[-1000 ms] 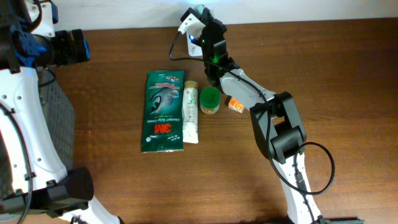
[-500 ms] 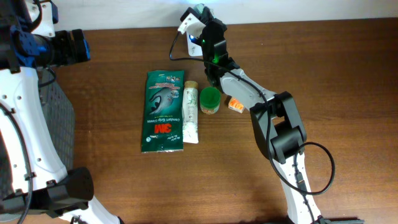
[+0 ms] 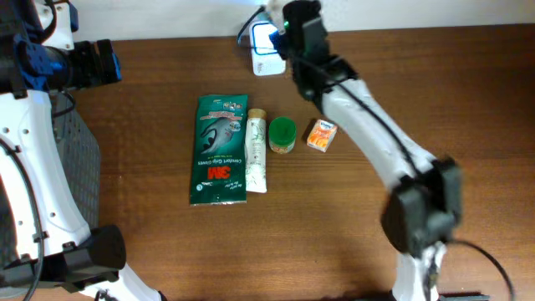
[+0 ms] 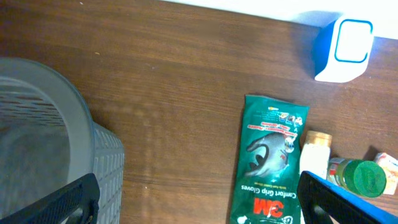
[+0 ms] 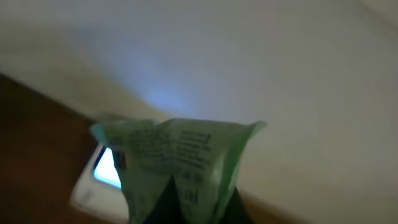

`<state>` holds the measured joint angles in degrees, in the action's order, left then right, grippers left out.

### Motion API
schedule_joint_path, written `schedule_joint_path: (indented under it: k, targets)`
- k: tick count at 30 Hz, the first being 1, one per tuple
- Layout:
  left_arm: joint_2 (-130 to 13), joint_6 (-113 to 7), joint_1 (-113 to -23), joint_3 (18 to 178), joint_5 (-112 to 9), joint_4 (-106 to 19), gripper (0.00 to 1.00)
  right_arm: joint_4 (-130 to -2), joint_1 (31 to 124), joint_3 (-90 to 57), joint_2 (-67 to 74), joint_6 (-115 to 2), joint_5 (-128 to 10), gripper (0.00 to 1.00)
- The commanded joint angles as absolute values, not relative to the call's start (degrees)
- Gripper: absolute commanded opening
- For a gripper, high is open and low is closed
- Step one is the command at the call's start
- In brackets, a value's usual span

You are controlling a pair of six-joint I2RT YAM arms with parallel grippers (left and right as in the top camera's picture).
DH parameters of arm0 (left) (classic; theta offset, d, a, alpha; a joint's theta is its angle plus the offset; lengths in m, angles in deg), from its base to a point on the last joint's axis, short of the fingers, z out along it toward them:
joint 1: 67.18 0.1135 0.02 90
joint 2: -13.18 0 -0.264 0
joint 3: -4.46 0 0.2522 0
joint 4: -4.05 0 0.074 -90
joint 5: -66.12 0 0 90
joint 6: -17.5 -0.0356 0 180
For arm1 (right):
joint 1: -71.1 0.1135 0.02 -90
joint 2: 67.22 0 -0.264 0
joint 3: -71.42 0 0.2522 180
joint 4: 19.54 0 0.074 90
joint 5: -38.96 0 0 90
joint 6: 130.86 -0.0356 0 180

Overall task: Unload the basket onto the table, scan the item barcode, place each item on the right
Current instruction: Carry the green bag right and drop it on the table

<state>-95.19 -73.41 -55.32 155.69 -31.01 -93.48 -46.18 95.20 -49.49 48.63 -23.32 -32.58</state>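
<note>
In the right wrist view my right gripper (image 5: 199, 202) is shut on a pale green printed packet (image 5: 180, 155), which stands up from the dark fingers with small print facing the camera. Just behind and left of it is the white scanner (image 5: 102, 171) with its window lit blue. Overhead, the right gripper (image 3: 288, 17) hangs at the table's far edge, right beside the scanner (image 3: 266, 40); the packet is barely visible there. My left gripper (image 3: 100, 63) stays at the far left, open and holding nothing (image 4: 199, 199).
A green 3M gloves pack (image 3: 221, 149), a white tube (image 3: 256, 152), a green-capped jar (image 3: 282, 134) and a small orange box (image 3: 320, 135) lie in a row mid-table. A grey mesh basket (image 4: 43, 143) stands at the left edge.
The right arm has swung up and to the right, uncovering the orange box and the scanner's lit window. The left arm has not moved.
</note>
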Motion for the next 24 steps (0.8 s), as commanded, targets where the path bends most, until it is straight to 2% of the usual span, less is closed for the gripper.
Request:
schedule_joint_path:
  k: [1,6,11,19,24]
  targets:
    - [-95.2,-73.9,-55.4,156.0,-31.6,-93.4,0.99,-59.1,93.4,-50.3,38.1,-42.7,-33.1,0.04]
    - [-95.2,-73.9,-55.4,156.0,-31.6,-93.4,0.99,-81.1,87.7,-50.3,29.3,-56.3,-33.3,0.04]
    - [-95.2,-73.9,-55.4,156.0,-31.6,-93.4,0.99,-96.0,74.2,-50.1,27.9,-59.4,-48.0,0.04]
    - [-95.2,-73.9,-55.4,156.0,-31.6,-93.4,0.99,-100.2,55.1,-42.8,34.8,-59.4,-62.8,0.04]
    - [-95.2,-73.9,-55.4,156.0,-31.6,-93.4,0.99,-96.9,48.8,-37.1,40.1,-59.4,-65.9,0.04]
